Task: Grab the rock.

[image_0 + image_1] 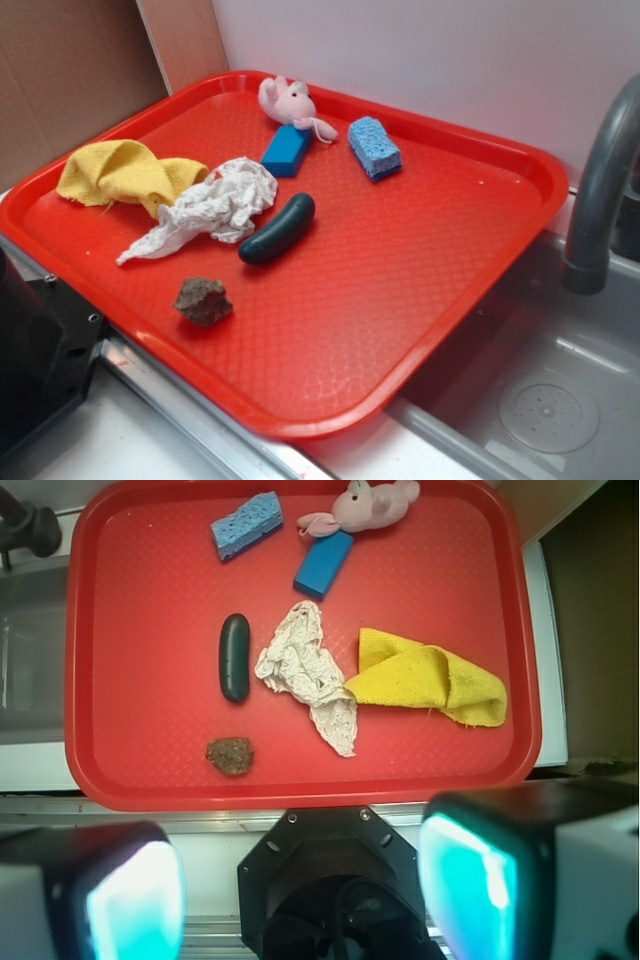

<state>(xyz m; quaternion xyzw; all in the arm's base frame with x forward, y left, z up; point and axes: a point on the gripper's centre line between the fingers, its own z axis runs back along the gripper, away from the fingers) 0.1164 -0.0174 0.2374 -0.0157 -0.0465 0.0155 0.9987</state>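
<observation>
Rock [203,300] sits by itself on the red tray [420,300], a small brown-grey lump with a rough mottled face, near the tray's front edge on the robot's side and touching nothing. Just beyond it lies a dark green cucumber [277,229], longer and smooth, apart from the rock with bare tray between them. Against the cucumber's far side is a crumpled white cloth [208,208], and next to that a bunched yellow rag [125,172] whose edge meets the white one. Further back sit a blue block [287,151] with a pink plush toy [288,102] resting at its far end, and a light blue sponge [374,147] off on its own. In the wrist view the gripper [300,895] hangs back off the tray over the pale counter edge, its two fingers [135,895] standing wide apart with nothing between them, the rock well ahead of it. A grey faucet [600,190] arches over the sink [540,400] beside the tray.
</observation>
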